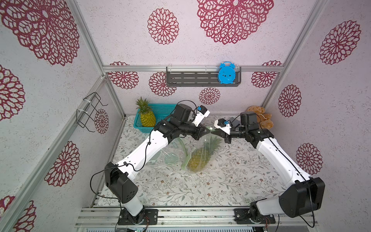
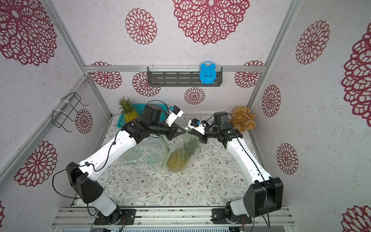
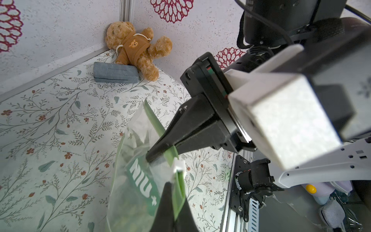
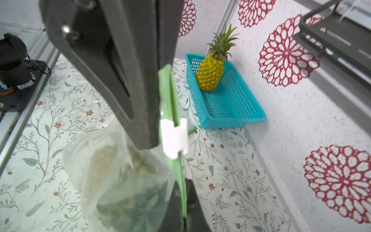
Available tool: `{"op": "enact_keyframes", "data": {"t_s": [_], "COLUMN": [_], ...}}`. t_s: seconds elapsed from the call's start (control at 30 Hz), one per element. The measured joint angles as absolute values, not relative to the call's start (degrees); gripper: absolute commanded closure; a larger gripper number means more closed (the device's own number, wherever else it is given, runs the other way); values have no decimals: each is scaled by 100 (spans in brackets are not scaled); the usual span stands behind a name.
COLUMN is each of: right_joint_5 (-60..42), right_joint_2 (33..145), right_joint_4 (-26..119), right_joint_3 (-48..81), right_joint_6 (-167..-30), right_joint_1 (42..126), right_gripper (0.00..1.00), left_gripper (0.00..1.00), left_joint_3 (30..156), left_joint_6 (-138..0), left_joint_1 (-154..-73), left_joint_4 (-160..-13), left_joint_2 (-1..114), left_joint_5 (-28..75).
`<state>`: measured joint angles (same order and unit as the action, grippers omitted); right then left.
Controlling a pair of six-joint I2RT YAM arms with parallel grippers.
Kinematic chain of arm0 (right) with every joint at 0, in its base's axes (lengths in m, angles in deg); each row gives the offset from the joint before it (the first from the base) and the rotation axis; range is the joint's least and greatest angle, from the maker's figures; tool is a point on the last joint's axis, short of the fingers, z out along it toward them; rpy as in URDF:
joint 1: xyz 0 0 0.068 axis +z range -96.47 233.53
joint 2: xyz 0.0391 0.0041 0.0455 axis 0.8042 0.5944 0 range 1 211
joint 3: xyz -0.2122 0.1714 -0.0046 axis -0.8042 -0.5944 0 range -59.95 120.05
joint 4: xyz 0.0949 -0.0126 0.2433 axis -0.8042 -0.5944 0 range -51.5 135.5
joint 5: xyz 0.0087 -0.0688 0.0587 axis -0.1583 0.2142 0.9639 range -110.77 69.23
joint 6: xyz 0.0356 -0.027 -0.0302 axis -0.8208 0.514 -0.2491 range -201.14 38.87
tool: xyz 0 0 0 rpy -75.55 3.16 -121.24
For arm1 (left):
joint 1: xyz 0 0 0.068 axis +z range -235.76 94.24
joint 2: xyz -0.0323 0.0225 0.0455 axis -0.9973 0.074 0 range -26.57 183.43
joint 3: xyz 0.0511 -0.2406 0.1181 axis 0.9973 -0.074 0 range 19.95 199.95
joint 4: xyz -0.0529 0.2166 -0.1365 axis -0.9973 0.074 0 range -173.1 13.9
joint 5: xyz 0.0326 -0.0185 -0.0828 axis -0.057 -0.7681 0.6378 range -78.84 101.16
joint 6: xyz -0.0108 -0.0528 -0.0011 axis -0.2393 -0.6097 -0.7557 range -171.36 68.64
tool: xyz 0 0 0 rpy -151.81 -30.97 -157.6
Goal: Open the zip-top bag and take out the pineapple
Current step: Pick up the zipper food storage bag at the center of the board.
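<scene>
The clear zip-top bag (image 1: pixel 209 143) with a green zip strip hangs tilted above the table, its lower end on the cloth. The pineapple (image 1: pixel 198 158) lies inside it, leaves uppermost. My left gripper (image 1: pixel 208 130) and right gripper (image 1: pixel 214 131) meet tip to tip at the bag's top edge. In the left wrist view my left gripper (image 3: pixel 176 196) is shut on the green strip, just below the white slider (image 3: pixel 178 166). In the right wrist view my right gripper (image 4: pixel 183 192) is shut on the same strip, on the slider's (image 4: pixel 173 138) other side.
A second pineapple (image 1: pixel 147 118) stands in a teal basket (image 1: pixel 162 107) at the back left. Another clear bag (image 1: pixel 170 155) lies flat under my left arm. A teddy bear (image 1: pixel 263 118) and a grey case (image 3: pixel 115 75) sit at the back right corner.
</scene>
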<state>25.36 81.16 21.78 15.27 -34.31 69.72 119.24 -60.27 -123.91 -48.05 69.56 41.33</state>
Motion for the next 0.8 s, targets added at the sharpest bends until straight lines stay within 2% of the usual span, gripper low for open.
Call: {"op": "enact_keyframes", "data": {"t_s": [0.3, 0.53, 0.8], "right_joint_5": [1404, 191, -76], "right_joint_2": [7450, 7399, 7393], "right_joint_4": [2038, 1673, 2075], "right_joint_3": [1523, 1551, 1191], "right_joint_6": [-3468, -3391, -3584], "right_joint_1": [7068, 7606, 7949], "right_gripper": [100, 100, 100], "left_gripper": [100, 100, 100], "left_joint_3": [11664, 10518, 9460], "left_joint_6": [-6071, -6320, -6650], "left_joint_1": [-12463, -12463, -12404], "left_joint_4": [-5505, -6746, -7776], "left_joint_2": [6908, 6640, 6213], "left_joint_5": [4042, 3932, 3563]}}
